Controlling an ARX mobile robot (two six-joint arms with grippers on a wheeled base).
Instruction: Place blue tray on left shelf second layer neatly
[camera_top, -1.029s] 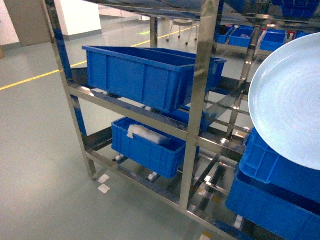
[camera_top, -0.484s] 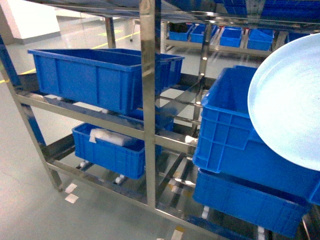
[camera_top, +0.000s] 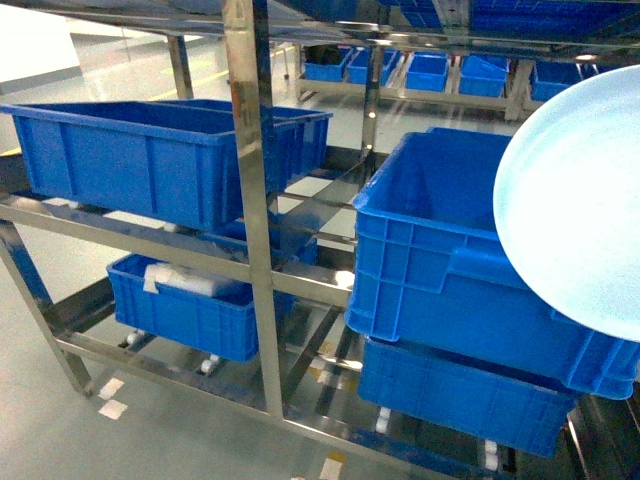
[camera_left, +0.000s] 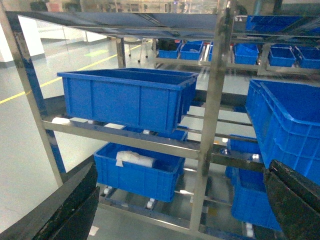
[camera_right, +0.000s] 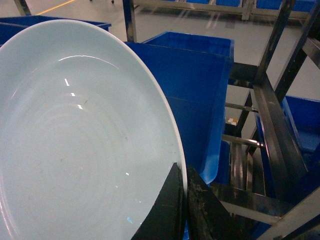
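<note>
The robot is carrying the blue tray (camera_right: 75, 135) toward the steel rack, so the transport step is in hand and the placing is not yet done. The right gripper (camera_right: 184, 210) is pinching the tray's rim between its dark fingers (camera_right: 167, 212), holding the dish tilted up on edge, in the air at the right of the head view (camera_top: 580, 215) and in front of a deep blue crate (camera_top: 440, 250). The left gripper (camera_left: 175, 200) is holding nothing, its fingers (camera_left: 295, 192) spread wide at the edges of its own camera view. The left shelf second layer (camera_top: 120, 230) is bearing a big ribbed crate (camera_top: 150, 150). The next move probably calls for bringing the tray over to that left bay, levelling it, and finding room on or beside the crate.
</note>
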